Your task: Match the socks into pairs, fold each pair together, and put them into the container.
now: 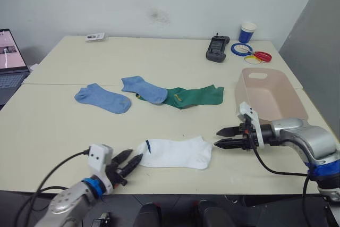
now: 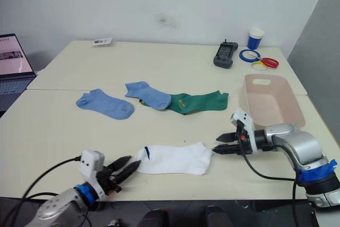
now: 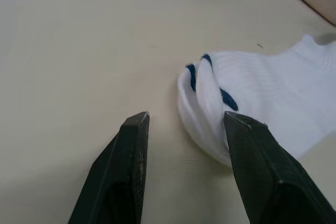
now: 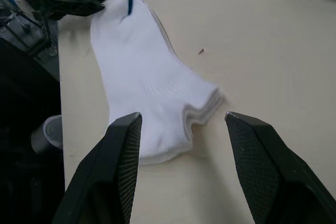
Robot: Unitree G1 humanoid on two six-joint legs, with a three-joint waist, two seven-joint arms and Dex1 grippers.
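White pair: two white socks with a dark toe stripe, stacked one on the other and laid flat near the front edge of the table. The layered edges are seen in the right wrist view. The pair is matched but not yet folded.

Left gripper: fingers apart, set at the toe end of the white pair, one finger touching the toe; nothing is held.

Right gripper: fingers apart, set just beside the cuff end of the white pair; nothing is held.

Light blue socks: one lying alone, the other beside it, overlapping the dark green socks. The green pair appears to be stacked, though this cannot be confirmed.

Container: pale pink tub, empty, on the robot's right, near the right gripper.

Step in hand, as judged: folding of the white pair. An end is to be closed upon, lifted, and carried over to the opposite end, both layers being kept together; transfer to the tub would follow.
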